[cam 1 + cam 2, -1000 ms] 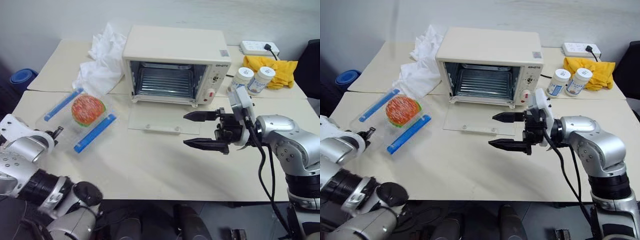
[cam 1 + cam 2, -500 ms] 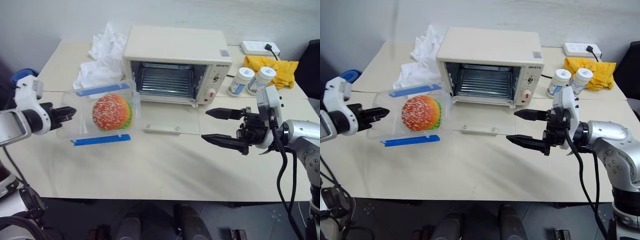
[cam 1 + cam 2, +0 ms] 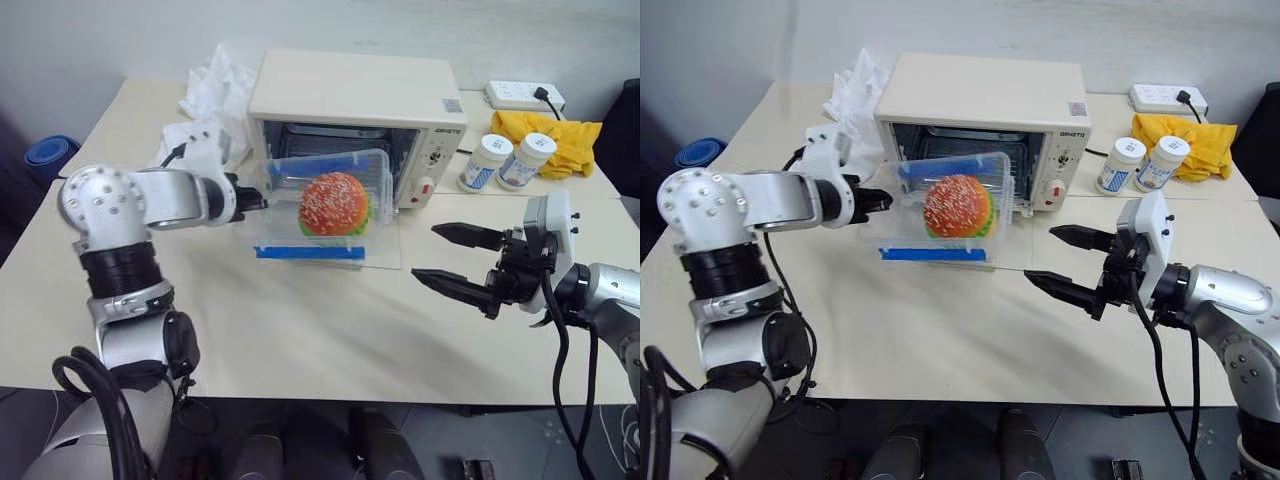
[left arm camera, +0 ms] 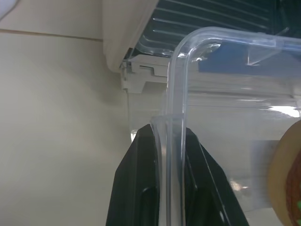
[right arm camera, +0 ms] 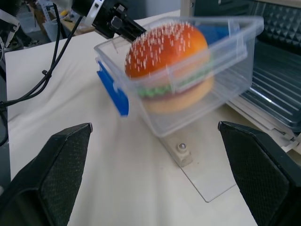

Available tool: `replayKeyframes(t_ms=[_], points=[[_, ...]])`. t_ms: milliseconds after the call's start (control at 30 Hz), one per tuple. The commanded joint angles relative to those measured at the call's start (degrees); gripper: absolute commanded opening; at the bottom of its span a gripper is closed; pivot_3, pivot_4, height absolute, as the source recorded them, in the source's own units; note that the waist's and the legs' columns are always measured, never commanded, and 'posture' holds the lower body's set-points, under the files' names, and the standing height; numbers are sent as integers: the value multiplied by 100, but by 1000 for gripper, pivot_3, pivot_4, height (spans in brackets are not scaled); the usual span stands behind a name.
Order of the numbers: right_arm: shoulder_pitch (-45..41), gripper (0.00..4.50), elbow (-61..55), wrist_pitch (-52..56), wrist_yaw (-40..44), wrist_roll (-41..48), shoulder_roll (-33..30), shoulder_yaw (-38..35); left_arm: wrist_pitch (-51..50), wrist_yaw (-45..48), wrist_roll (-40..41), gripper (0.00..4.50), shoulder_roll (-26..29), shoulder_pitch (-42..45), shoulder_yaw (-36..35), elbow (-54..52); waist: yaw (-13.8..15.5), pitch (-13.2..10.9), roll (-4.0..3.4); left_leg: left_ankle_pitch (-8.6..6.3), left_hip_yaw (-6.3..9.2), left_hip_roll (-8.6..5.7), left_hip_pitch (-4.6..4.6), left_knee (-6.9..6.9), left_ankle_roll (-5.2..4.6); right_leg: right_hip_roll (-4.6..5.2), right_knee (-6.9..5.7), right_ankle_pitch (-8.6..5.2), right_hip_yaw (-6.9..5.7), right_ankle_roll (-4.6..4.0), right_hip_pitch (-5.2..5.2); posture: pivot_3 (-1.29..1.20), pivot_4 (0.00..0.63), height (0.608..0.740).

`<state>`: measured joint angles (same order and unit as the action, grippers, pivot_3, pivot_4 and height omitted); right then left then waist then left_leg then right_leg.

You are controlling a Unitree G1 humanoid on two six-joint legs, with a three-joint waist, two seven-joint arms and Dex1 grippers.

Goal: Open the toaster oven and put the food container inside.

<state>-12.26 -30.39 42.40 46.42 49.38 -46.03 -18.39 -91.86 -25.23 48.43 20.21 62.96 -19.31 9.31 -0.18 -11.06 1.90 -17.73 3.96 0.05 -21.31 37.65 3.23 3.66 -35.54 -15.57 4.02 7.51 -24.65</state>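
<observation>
Cream counter under me, and the boxy cream toaster oven stands at its back with the glass door dropped flat and the wire rack bare. My left pincer is clenched on the thin clear rim of the food container, which hangs tilted over the door, right before the mouth, long axis crosswise, blue clips along its edges, sesame burger inside. My right pincer waits beside it, spread wide and holding nothing.
</observation>
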Motion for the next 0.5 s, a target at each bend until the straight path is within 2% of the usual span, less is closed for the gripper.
replayKeyframes(t_ms=[33, 100, 200, 433, 467, 500], points=[[37, 4500, -274, -188, -159, 58, 82, -154, 292, 537, -378, 123, -52, 311, 219, 180, -2, 0, 0, 0, 0, 0, 1, 0, 0, 0, 0, 0, 0, 0, 0, 0, 150, 740], [100, 4500, -329, -244, -241, -14, 110, -137, 536, 756, -645, 123, -54, 357, 378, 308, 1, 0, 0, 0, 0, 0, 0, -1, 0, 0, 1, 0, 0, 0, 0, 0, 150, 740], [170, 4500, -379, -286, -329, -47, 117, -124, 847, 1010, -970, 1078, -66, 371, 441, 489, -3, 0, 0, 0, 0, 0, 0, -3, 0, 1, 3, 0, 0, 0, 0, 0, 150, 740], [218, 4500, -401, -253, -427, 34, 122, -139, 1138, 1373, -1221, 3247, -170, 390, -66, 586, -6, 0, 0, 1, 1, 0, 0, -4, -2, 1, 2, 0, 0, 0, 1, 0, 150, 740], [220, 4500, -408, -238, -432, 56, 119, -141, 1103, 1474, -1159, 3529, -149, 400, -198, 526, -7, 0, 0, 1, 0, 0, 0, -4, -2, 1, 2, 0, 0, 0, 0, 0, 150, 740], [235, 4500, -420, -220, -430, 85, 113, -146, 1068, 1730, -1036, 3529, -24, 367, -240, 359, -9, 0, 0, 1, 1, 1, 1, -5, -2, 1, 2, 0, 0, 0, 0, 0, 150, 740]])
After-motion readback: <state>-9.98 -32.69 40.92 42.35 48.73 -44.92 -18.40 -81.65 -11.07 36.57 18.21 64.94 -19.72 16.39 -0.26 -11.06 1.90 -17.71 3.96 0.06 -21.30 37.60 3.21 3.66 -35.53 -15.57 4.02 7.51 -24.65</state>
